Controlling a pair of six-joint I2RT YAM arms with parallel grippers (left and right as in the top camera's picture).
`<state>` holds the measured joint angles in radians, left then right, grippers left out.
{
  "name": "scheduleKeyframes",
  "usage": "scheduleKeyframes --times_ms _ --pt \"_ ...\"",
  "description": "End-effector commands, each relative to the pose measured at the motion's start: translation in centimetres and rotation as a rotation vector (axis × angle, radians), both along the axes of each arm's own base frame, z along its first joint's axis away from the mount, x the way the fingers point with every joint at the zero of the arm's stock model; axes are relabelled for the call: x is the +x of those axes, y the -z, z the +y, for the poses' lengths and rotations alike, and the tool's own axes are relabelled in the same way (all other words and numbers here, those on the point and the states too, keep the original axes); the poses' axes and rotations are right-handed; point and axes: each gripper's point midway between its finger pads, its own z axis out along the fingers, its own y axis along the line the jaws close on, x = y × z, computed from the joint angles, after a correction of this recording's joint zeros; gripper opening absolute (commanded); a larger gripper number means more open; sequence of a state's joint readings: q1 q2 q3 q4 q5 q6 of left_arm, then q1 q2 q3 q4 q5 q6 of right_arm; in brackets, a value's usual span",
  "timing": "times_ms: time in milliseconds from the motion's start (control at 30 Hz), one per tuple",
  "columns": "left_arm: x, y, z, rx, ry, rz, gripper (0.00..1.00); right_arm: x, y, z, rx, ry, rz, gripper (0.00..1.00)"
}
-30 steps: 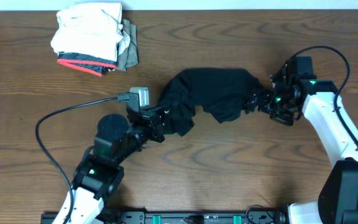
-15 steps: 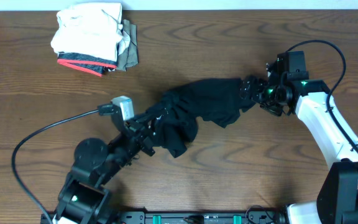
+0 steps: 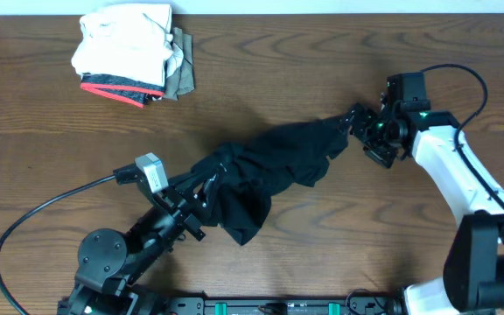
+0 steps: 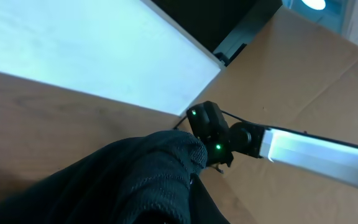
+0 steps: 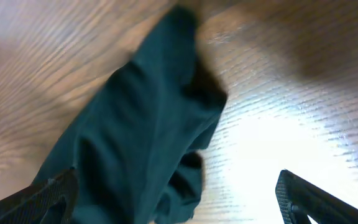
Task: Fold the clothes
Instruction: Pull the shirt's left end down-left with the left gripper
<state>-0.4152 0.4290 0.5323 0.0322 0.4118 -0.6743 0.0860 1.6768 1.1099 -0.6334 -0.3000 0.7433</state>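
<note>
from overhead, a black garment [image 3: 265,171] is stretching diagonally across the wooden table [image 3: 51,157] between 2 arms. the left gripper [image 3: 198,194] is clamping its lower end and the right gripper [image 3: 355,122] is open at its upper end. a pile of folded clothes [image 3: 132,52] is sitting at the far left corner.

in the left wrist view, the garment [image 4: 123,183] is filling the foreground; the right gripper [image 4: 209,134] is open at its far end.

in the right wrist view, the garment [image 5: 135,143] is hanging over the table [image 5: 303,124]; the fingers [image 5: 55,193] are standing wide apart at the frame edges, so they are not gripping it here.

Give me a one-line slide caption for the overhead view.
The left tool holds a black garment across the table; folded clothes sit far left.
</note>
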Motion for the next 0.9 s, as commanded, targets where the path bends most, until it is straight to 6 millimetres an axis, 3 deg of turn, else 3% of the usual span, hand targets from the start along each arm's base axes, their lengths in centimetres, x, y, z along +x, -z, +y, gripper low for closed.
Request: scheduleKeyframes --times_ms 0,133,267,400,567,867 --pt "-0.6 -1.8 0.3 -0.017 -0.004 -0.037 0.06 0.1 1.6 0.2 0.003 0.025 0.037 0.99" --pt "-0.5 -0.8 0.3 0.004 -0.007 -0.005 0.06 0.7 2.4 0.2 -0.016 -0.030 0.013 0.99" --pt "0.3 0.6 1.1 0.036 -0.071 0.047 0.06 1.9 2.6 -0.2 -0.109 -0.218 -0.094 0.99" --pt "1.4 2.2 2.9 0.088 -0.195 0.093 0.06 2.3 2.6 -0.8 -0.181 -0.368 -0.162 0.99" --pt "2.2 2.5 5.0 0.117 -0.323 0.119 0.06 2.3 2.6 -1.1 -0.212 -0.447 -0.189 0.99" --pt "2.6 4.6 9.7 0.217 -0.583 0.222 0.06 2.5 2.2 0.0 -0.233 -0.644 -0.284 0.99"
